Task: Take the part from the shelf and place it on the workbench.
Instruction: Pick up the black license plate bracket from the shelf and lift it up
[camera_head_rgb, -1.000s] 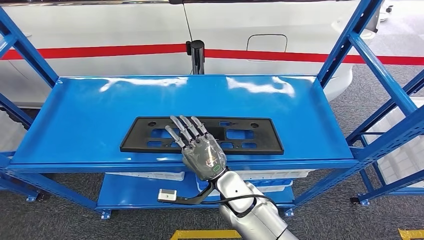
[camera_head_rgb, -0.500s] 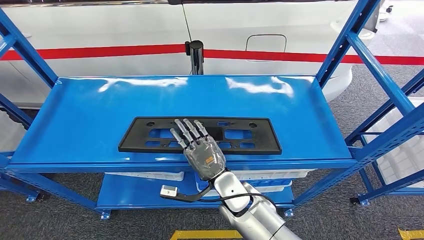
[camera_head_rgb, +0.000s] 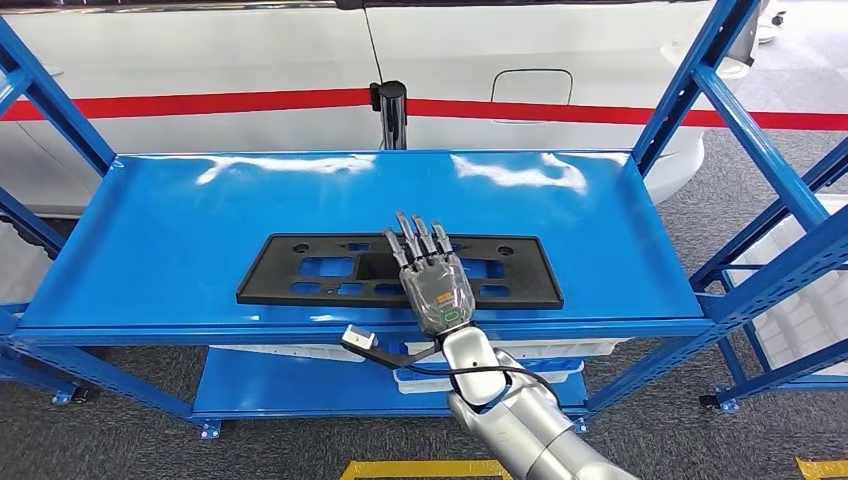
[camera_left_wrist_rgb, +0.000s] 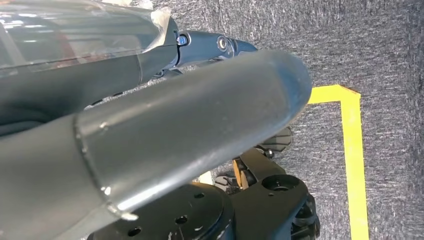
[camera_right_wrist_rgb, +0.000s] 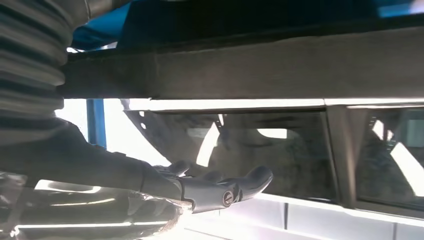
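The part (camera_head_rgb: 300, 270) is a flat black rectangular frame with several cut-outs, lying near the front edge of the blue top shelf (camera_head_rgb: 180, 220). My right hand (camera_head_rgb: 435, 285) reaches over the shelf's front lip and lies above the middle-right of the part, fingers stretched out and slightly apart, pointing away from me; it grips nothing. In the right wrist view the fingers (camera_right_wrist_rgb: 220, 190) of that hand appear below the part's dark edge (camera_right_wrist_rgb: 280, 65). My left hand (camera_left_wrist_rgb: 175, 130) hangs by the floor, holding nothing.
Blue uprights (camera_head_rgb: 700, 90) frame the shelf on both sides. A black post (camera_head_rgb: 392, 112) stands behind the back edge, holding a red barrier belt before a white vehicle. White trays (camera_head_rgb: 290, 352) sit on the lower shelf. Yellow tape (camera_head_rgb: 410, 468) marks the floor.
My right hand has moved right along the part and turned, so its fingers now point straighter toward the back. The part has not moved.
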